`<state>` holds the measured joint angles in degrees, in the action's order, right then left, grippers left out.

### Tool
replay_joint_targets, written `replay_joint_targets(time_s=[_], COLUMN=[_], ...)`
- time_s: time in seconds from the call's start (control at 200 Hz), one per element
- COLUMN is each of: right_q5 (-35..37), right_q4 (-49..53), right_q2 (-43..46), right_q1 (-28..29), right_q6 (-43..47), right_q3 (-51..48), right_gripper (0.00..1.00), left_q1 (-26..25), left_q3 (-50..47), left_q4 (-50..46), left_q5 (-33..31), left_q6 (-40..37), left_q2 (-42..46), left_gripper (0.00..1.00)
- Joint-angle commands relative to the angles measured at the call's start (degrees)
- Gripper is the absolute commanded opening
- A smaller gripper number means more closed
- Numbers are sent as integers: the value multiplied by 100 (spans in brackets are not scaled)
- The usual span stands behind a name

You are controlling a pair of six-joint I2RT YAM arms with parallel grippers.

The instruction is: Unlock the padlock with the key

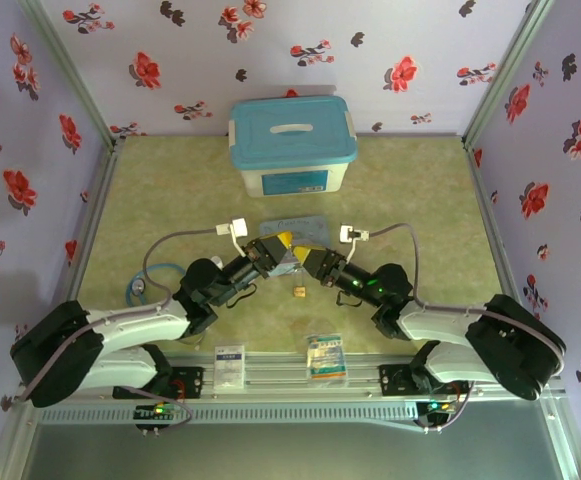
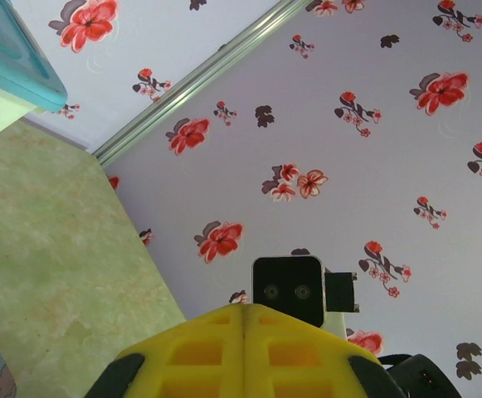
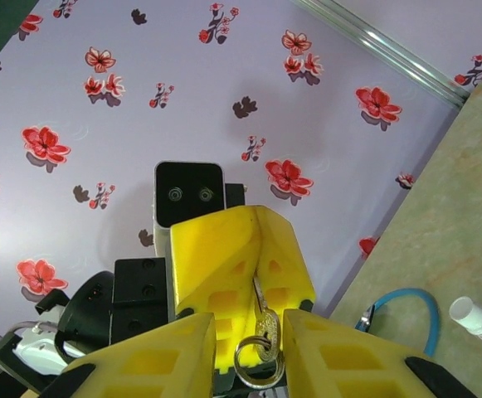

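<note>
**A:** Where do we have the key [image 3: 263, 325]?

**B:** In the air over the middle of the table [image 1: 420, 200], strung between our two grippers. From the right wrist we see its blade run up into the seam of the left gripper [image 3: 253, 249]. Its head and the ring [image 3: 257, 369] hang in the gap of the right gripper [image 3: 250, 336].

**A:** So the left one has it?

**B:** We judge so. In its own wrist view its fingers [image 2: 191, 356] are pressed flat together, and the blade vanishes between them. The right gripper's fingers stand a little apart on either side of the ring. We cannot tell whether they pinch it or only flank it.

**A:** And the padlock [image 1: 297, 292]?

**B:** It lies free on the table, just toward the near edge from where the grippers meet and about midway between the side edges. Neither arm touches it, and the right gripper is a shade nearer.

**A:** What does the next move turn on?

**B:** The key's long axis runs across, from one gripper to the other, and the end that must enter the lock is buried in the left fingers. We think the head has to pass to the right gripper to bare the blade. Then one arm must reach down toward the near edge for the padlock. From above, its keyhole is too small for us to find.
</note>
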<state>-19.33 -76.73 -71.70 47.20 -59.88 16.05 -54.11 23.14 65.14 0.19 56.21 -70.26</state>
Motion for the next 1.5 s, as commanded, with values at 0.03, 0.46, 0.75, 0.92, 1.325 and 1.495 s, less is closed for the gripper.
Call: replay_joint_targets(time_s=[0.03,0.46,0.75,0.92,1.325,1.495], right_q5=[-3,82,180,170,-5,127], right_q4=[-271,-264,-264,-262,-264,-269], right_q2=[-111,-107,41,-66,-213,-77], right_q1=[52,27,30,30,54,56], right_q6=[-7,117,108,53,116,169], right_q3=[210,89,-83,-64,89,-41], right_gripper=[27,8,0,48,32,20], left_q1=[-12,-12,-12,-15,-20,-21], left_q3=[-31,-15,-56,-39,24,15], left_q4=[349,342,325,457,621,627], left_q5=[-92,-103,-149,-148,-169,-175], left_q6=[-4,28,44,176,198,207], left_q2=[-67,-143,-161,-290,-352,-384], left_gripper=[0,0,0,0,0,0])
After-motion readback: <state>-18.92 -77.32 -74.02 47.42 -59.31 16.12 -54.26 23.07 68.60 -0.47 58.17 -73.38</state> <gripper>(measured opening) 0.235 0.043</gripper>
